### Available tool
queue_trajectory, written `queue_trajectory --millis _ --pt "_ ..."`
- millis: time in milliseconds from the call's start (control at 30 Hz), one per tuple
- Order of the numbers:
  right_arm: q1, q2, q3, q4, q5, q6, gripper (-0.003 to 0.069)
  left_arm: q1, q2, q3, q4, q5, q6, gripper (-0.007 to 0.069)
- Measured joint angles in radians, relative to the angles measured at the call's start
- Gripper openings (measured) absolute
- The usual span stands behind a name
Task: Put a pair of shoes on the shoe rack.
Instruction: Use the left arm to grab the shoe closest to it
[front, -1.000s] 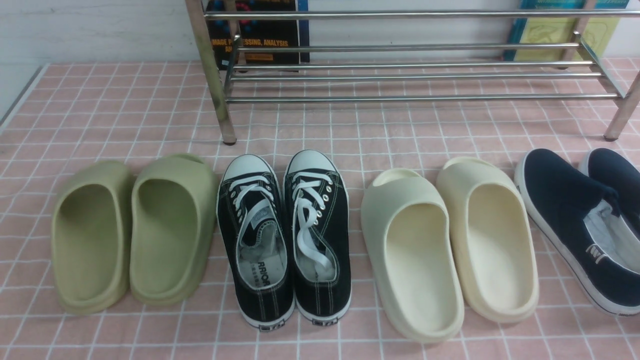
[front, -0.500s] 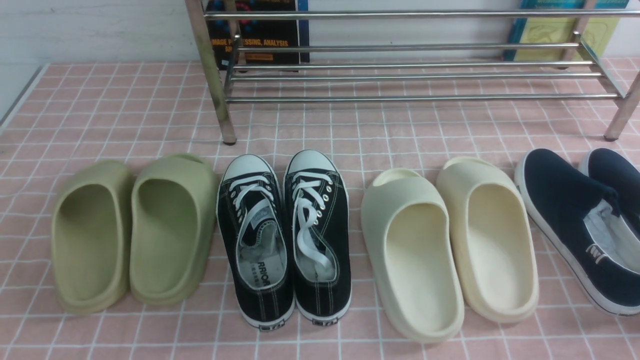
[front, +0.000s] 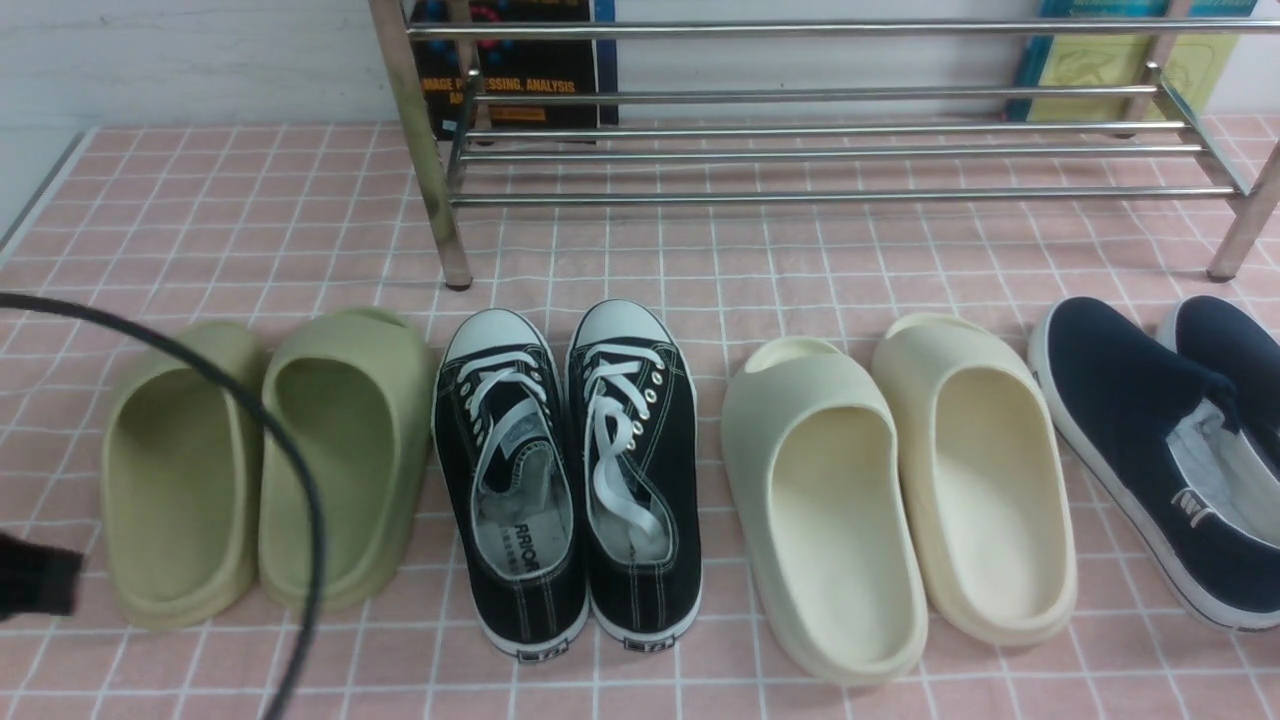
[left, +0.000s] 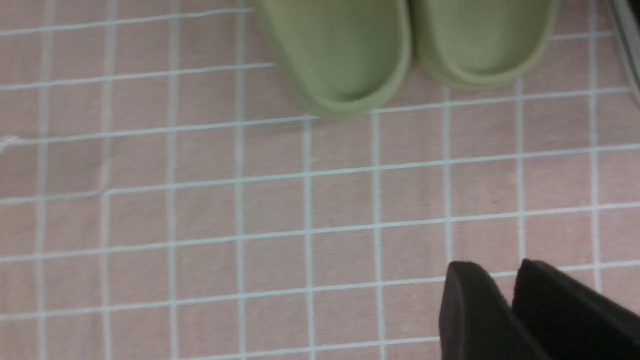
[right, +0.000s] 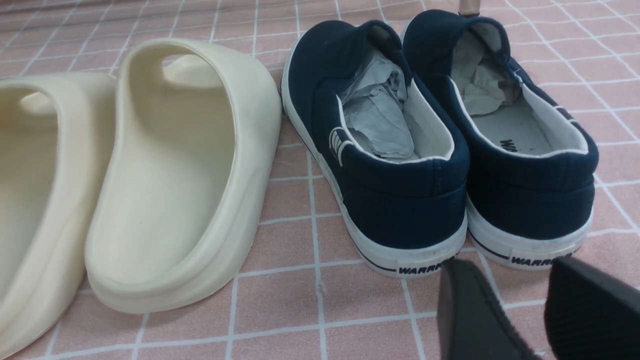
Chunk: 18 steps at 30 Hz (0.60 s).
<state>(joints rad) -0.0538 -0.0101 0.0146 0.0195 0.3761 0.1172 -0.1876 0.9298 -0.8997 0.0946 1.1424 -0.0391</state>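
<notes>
A black cable and a dark piece of the left arm now cut into the front view's left edge; nothing else has shifted. The 2 black canvas sneakers sit side by side on the pink checked table, white rubber toes toward the chrome-barred rack, not on it. The left claw hovers near the green foam slides, tips narrowly apart, empty. The right claw, wider and empty, hangs behind the navy slip-ons, partly cropped.

2 olive-green foam slides are set toward the left edge of the pink checked cloth. 2 cream foam slides and 2 navy canvas slip-ons are lined toward its right edge.
</notes>
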Motion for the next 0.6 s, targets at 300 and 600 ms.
queue_trajectory --millis 300,600 --pt "0.000 0.000 0.000 0.000 0.000 0.000 0.0240 -0.241 0.326 -0.068 -0.058 -0.188 -0.141 0.0606" --pt "0.000 0.000 0.000 0.000 0.000 0.000 0.0240 -0.265 0.613 -0.151 -0.058 -0.389 -0.306 0.0586"
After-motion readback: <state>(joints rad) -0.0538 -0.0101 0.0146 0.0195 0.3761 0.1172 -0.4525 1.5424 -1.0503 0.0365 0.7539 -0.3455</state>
